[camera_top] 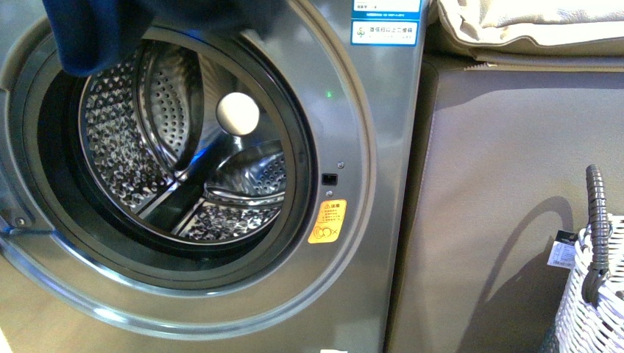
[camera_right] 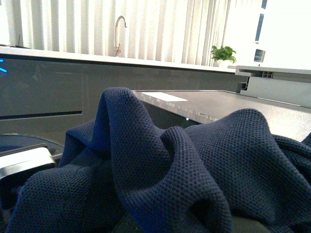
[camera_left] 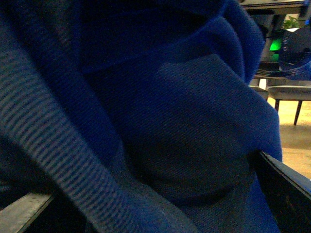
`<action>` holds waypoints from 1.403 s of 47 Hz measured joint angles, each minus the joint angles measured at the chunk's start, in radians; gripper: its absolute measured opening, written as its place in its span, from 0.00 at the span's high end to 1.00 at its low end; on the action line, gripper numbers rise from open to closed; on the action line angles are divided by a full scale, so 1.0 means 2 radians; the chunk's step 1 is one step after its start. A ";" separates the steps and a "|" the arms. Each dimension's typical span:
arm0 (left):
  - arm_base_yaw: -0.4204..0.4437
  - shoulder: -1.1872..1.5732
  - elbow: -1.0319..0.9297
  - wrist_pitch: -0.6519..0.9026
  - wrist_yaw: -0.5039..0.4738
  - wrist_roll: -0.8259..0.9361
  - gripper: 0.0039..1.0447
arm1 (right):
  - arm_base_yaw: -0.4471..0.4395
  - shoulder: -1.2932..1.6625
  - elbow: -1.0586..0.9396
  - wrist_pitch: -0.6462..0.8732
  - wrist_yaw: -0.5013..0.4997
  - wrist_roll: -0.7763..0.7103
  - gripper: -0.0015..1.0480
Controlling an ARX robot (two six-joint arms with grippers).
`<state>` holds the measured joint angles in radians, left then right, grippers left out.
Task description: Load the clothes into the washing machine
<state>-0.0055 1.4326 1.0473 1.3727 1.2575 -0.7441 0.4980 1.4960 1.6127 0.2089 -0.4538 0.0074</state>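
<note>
Navy-blue clothes [camera_left: 184, 121] fill the left wrist view, ribbed in one fold and finely woven in another. They are held bunched between the dark fingers [camera_left: 286, 187] of the left gripper [camera_left: 155, 204], which are set wide around the bulk. In the right wrist view the same waffle-knit cloth is heaped in soft peaks before the near edge of a dark grey countertop [camera_right: 233, 104]. The right gripper's jaws are hidden beneath it, so their state cannot be told; only a silver-edged block [camera_right: 24, 160] is seen. From the front, a navy corner is seen hanging over the upper left rim of the washing machine [camera_top: 368, 147], whose perforated steel drum [camera_top: 147, 147] holds a pale round ball [camera_top: 237, 112]. An orange sticker [camera_top: 326, 221] and blue-white labels [camera_top: 384, 31] are fixed to its silver-grey face. Beside it a grey-brown cabinet [camera_top: 500, 206] is topped by a beige cushion [camera_top: 530, 29], with a white wicker basket [camera_top: 596, 294] near. White curtains [camera_right: 160, 29] and a curved tap [camera_right: 119, 29] are shown only in the right wrist view.
</note>
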 joint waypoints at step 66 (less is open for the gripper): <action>-0.175 -0.063 0.010 -0.261 -0.323 0.189 0.06 | -0.002 -0.008 0.000 0.004 0.004 0.000 0.88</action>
<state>-0.3561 1.3060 1.0679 0.8501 0.6113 -0.3660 0.4931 1.4807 1.6127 0.2169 -0.4461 0.0078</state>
